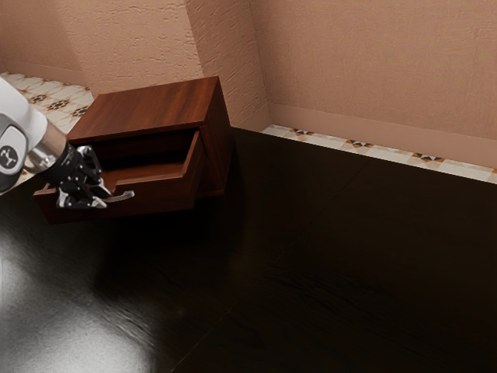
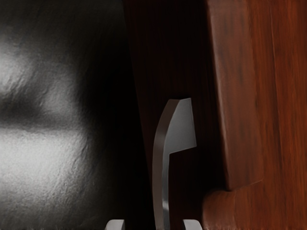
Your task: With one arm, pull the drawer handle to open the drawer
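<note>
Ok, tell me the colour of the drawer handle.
The drawer handle is plain silver-grey, no pattern; it shows best in the wrist view.

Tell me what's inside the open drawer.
The drawer shows a dark, shadowed interior, and no contents are visible. Its rear part stays hidden under the cabinet top.

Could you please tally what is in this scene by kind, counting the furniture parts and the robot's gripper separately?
Wooden cabinet: 1
Drawer, partly open: 1
Metal handle: 1
Gripper: 1
Total: 4
</note>
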### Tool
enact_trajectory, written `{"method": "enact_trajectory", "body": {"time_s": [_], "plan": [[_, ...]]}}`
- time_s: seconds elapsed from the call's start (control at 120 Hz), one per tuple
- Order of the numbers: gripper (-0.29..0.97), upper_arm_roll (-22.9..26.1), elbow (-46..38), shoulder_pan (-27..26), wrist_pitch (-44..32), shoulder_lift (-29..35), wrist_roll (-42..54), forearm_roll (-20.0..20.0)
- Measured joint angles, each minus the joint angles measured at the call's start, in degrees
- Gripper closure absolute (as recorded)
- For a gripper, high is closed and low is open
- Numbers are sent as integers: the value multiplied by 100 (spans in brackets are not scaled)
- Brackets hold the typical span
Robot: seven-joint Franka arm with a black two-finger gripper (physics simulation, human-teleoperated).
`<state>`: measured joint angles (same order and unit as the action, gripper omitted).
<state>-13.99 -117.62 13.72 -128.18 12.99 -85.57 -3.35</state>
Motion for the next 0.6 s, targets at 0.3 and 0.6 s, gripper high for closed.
{"method": "enact_trajectory", "body": {"time_s": [0.3, 0.6], "plan": [[47, -3, 67, 0, 44, 142, 5, 101], [12, -58, 1723, 59, 1669, -391, 40, 306]]}}
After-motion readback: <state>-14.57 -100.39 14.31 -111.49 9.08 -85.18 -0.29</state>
